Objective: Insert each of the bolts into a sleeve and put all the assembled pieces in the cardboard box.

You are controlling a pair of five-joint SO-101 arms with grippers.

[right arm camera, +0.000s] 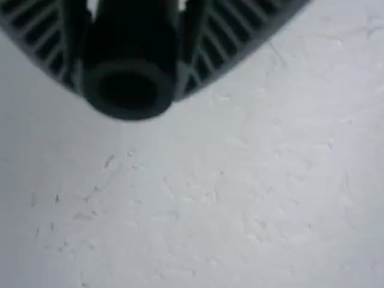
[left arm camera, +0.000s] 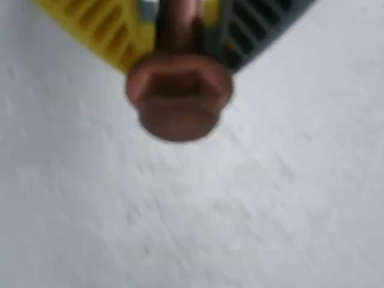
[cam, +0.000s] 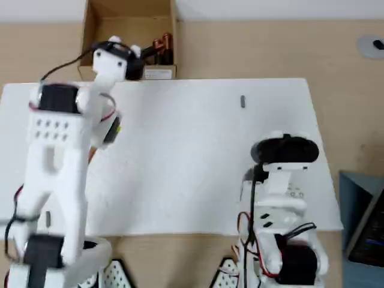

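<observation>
My left gripper [left arm camera: 180,27] is shut on a copper bolt [left arm camera: 179,96], whose hex head faces the camera, just above the white mat [left arm camera: 198,222]. From above, that gripper [cam: 111,130] hangs over the mat's left part, below the cardboard box [cam: 90,30]. My right gripper [right arm camera: 129,30] is shut on a black sleeve [right arm camera: 127,90], its open bore toward the camera, close over the mat. The right arm [cam: 283,151] stands over the mat's right side. Copper assembled pieces [cam: 162,45] lie in the box's near right corner. Two small grey marks show on the mat.
The white mat [cam: 186,162] covers most of the wooden table [cam: 252,48]. The box sits just beyond the mat's far left edge. A grey round object [cam: 371,45] is at the far right, and a dark device [cam: 363,219] at the right edge.
</observation>
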